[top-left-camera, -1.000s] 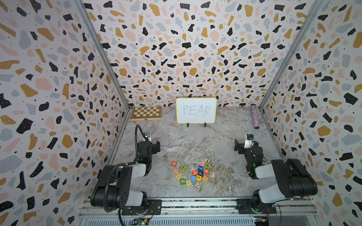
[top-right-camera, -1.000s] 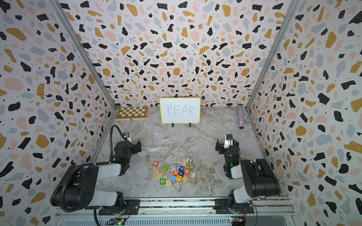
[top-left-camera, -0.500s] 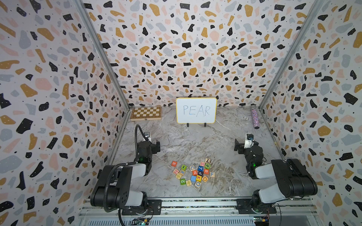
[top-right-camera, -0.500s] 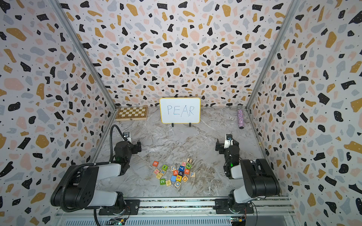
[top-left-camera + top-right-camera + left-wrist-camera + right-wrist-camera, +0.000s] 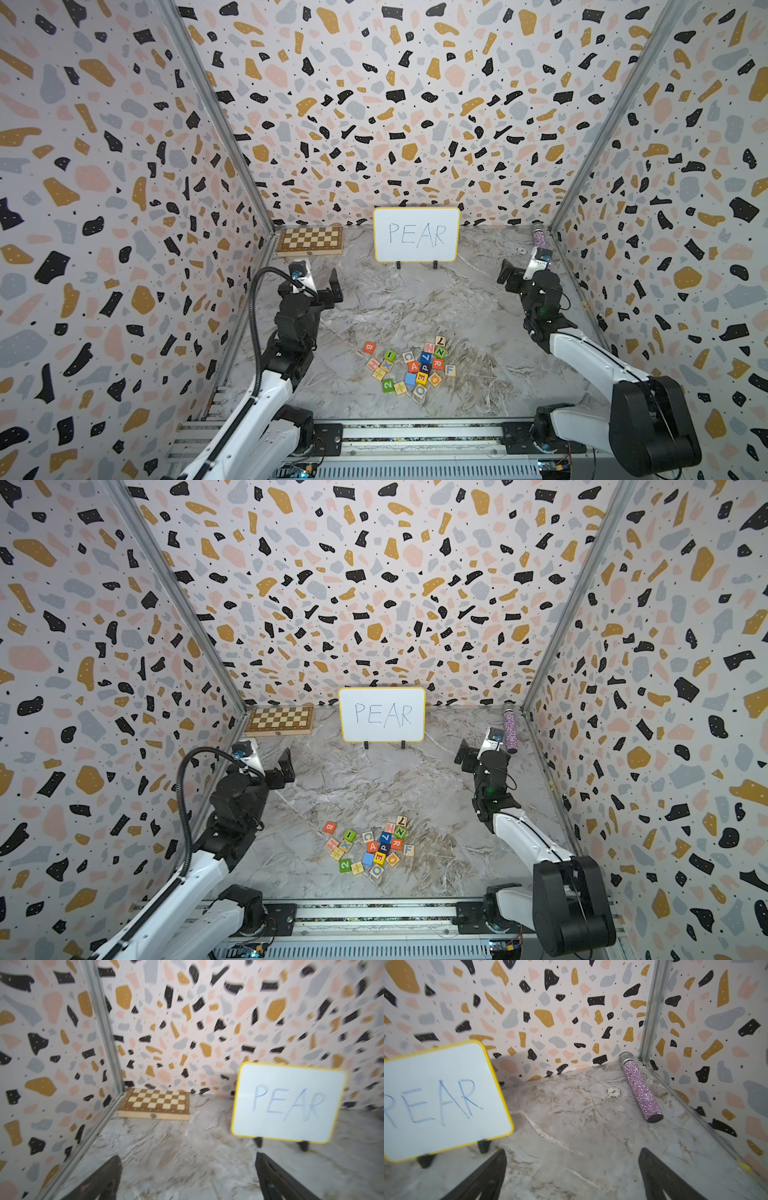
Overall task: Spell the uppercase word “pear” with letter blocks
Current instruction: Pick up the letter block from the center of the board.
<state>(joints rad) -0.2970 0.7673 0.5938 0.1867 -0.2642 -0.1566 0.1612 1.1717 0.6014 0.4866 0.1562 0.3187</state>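
Note:
The letter blocks lie in a loose heap near the table's front middle in both top views: the black P (image 5: 424, 368) (image 5: 384, 848), the yellow E (image 5: 422, 377) (image 5: 379, 857), the red-orange A (image 5: 413, 366) (image 5: 372, 846) and the red-orange R (image 5: 437, 364) (image 5: 396, 843). My left gripper (image 5: 320, 286) (image 5: 188, 1167) hangs open well behind and left of the heap, with nothing between its fingers. Far to the right and further back, my right gripper (image 5: 521, 270) (image 5: 572, 1153) is open and empty too. Neither wrist view shows any block.
Around the four letters lie other cubes, among them an orange B (image 5: 369, 347). A yellow-rimmed whiteboard (image 5: 416, 235) reading PEAR stands at the back. A chessboard (image 5: 310, 240) lies back left. A glittery purple microphone (image 5: 640, 1086) and a white chip (image 5: 613, 1092) lie back right.
Both arms have lifted and reached a little toward the back wall in the last half second. The left wrist view is blurred by motion. The blocks have not moved.

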